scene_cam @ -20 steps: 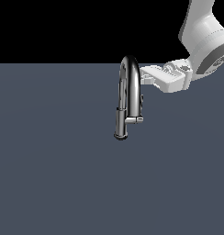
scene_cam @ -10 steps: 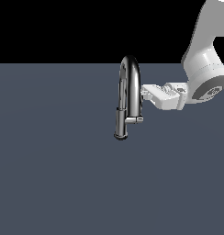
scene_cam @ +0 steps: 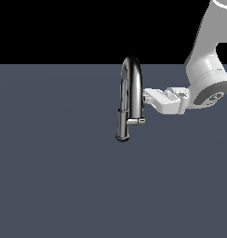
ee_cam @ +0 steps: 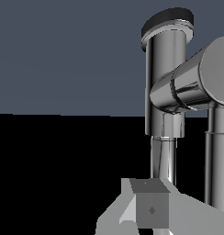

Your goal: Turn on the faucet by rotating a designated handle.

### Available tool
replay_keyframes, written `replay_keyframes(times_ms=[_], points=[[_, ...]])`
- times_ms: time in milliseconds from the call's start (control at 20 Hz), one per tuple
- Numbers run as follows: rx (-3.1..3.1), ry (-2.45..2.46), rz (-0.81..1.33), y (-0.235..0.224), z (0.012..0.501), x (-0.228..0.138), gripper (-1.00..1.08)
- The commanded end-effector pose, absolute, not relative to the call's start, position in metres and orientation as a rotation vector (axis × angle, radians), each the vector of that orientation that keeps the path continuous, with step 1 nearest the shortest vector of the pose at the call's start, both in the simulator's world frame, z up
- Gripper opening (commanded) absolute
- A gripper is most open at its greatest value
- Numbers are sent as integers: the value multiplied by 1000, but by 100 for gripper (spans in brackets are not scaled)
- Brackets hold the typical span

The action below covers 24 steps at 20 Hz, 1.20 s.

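The chrome gooseneck faucet (scene_cam: 132, 83) stands upright, with its thick spout hanging on the exterior view's right. Its short stub ends in the small handle (scene_cam: 141, 121) on the right. My gripper (scene_cam: 146, 96) reaches in from the right; its tips are beside the spout and a little above the handle, not touching it. The fingers look pressed together and hold nothing. In the wrist view the fingers (ee_cam: 150, 209) sit below the faucet's base (ee_cam: 166, 78) and the stub (ee_cam: 187, 87).
The faucet stands on a flat dark grey surface (scene_cam: 64, 176) with nothing else on it. The white arm (scene_cam: 206, 79) comes down from the exterior view's upper right.
My gripper has moved down and to the exterior view's left, closer to the faucet's upright pipe and the stub. The faucet has not moved.
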State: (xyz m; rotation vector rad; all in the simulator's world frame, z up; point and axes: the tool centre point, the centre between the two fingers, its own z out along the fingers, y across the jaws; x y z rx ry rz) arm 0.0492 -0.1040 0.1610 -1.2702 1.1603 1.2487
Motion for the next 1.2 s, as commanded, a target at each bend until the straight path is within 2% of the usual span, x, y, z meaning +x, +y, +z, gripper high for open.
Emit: replay_keyframes(times_ms=[0,1050,1150], points=[[-1270,1160,1248,-104,162,46,-100],[-1270,1160,1248,-108,168,-10,-100],[-1269,1170,1232,-113,167,-5,-100]])
